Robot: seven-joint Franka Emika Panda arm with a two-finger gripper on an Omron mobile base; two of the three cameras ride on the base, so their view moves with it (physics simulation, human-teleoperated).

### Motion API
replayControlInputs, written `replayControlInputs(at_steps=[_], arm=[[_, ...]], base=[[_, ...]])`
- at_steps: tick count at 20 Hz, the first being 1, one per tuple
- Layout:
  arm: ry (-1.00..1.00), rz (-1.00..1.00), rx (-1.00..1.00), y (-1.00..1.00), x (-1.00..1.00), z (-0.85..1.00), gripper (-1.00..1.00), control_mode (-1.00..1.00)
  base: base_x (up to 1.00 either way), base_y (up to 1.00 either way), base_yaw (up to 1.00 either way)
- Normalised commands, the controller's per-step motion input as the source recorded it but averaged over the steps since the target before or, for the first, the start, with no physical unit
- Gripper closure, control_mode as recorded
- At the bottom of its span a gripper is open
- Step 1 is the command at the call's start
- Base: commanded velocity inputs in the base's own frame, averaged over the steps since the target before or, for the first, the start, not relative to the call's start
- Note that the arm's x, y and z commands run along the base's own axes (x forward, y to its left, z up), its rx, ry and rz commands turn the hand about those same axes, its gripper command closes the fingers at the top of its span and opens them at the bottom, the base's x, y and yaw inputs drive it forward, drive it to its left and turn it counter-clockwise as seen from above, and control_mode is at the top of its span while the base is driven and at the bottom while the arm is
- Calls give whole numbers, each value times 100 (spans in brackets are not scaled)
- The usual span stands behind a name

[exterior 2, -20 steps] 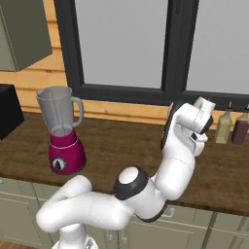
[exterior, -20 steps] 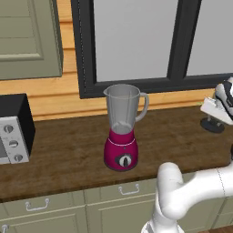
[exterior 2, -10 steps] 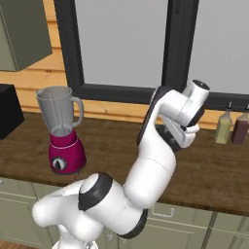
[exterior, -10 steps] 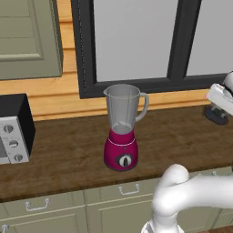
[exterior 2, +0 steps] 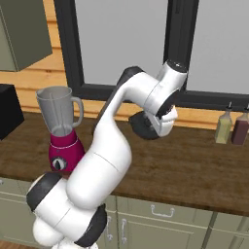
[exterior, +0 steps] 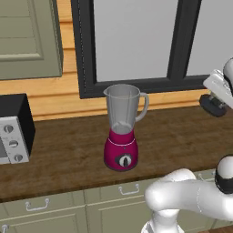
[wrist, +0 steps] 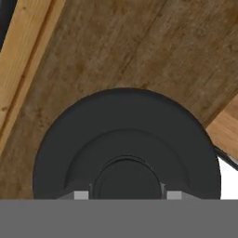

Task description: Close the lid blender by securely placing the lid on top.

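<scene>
The lid (wrist: pixel 126 153) is matte black with concentric raised rings; the blender (exterior: pixel 122 132) has a magenta base, a black dial and a clear grey jar; the counter (exterior: pixel 177 136) is dark brown wood grain; the oven (exterior: pixel 13 129) is black and silver; the window frame (exterior 2: pixel 179 48) is black; the cabinets (exterior: pixel 63 209) are grey-green.

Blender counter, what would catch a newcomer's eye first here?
The magenta blender stands mid-counter with its clear jar open at the top. Off to its right, the white arm's hand hangs above the counter with the black lid at its tips, the disc looming large in the hand view over the dark wood.
</scene>
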Motion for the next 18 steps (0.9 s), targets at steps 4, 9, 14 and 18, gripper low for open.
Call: replayControlInputs(at_steps=[4,9,14,18], arm=[[-7,0,0,82,-17,71,100,-100],[-6,0,0,90,-3,57,100,-100],[-1,0,0,88,0,35,100,-100],[0,0,0,83,1,22,100,-100]], base=[[0,0,0],[0,0,0],[0,0,0],[0,0,0]])
